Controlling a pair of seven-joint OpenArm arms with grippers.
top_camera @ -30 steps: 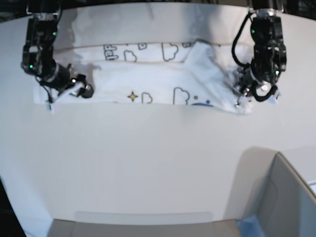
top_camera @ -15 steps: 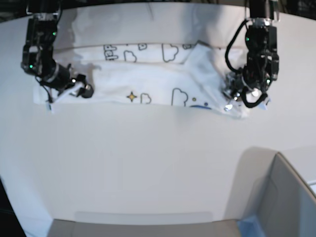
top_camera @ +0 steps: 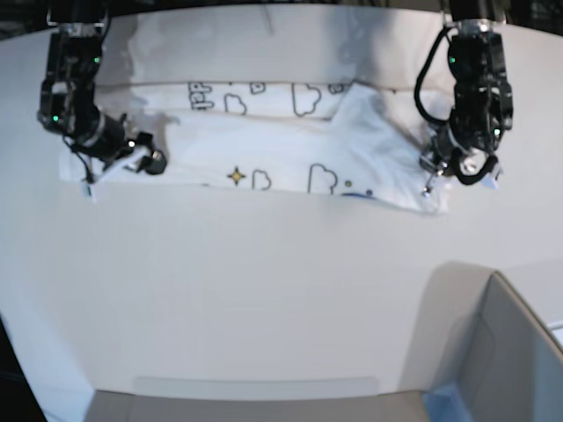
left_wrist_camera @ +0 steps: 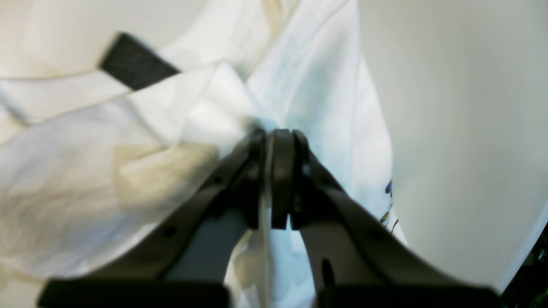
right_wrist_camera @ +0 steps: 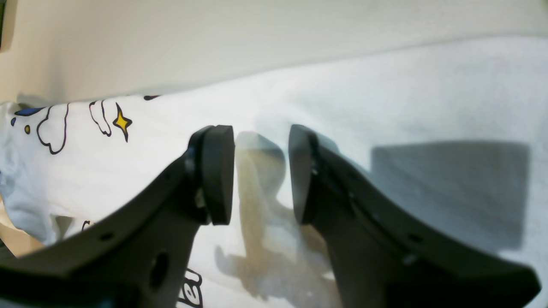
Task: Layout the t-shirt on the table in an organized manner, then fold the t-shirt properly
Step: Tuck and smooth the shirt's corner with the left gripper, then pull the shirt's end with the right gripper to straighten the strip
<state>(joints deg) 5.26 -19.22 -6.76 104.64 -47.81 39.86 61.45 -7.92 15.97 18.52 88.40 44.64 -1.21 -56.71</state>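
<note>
We are laying the t-shirt [top_camera: 264, 149] flat near the table's [top_camera: 264, 299] far edge, our left gripper [left_wrist_camera: 274, 141] pinching its cloth, our right gripper [right_wrist_camera: 261, 171] waiting open, needing gentle outward pulling next.

A grey box with a blue corner [top_camera: 493, 360] stood at the near right of the base view, its open side and pale walls cut off by the frame edge, and it threw a soft shadow toward the left. A flat, pale grey panel [top_camera: 255, 400] ran along the bottom edge beside it. Beyond the far curved rim the room lay dark [top_camera: 220, 4], with nothing there clear enough to make out, while even, bright light fell from above.
</note>
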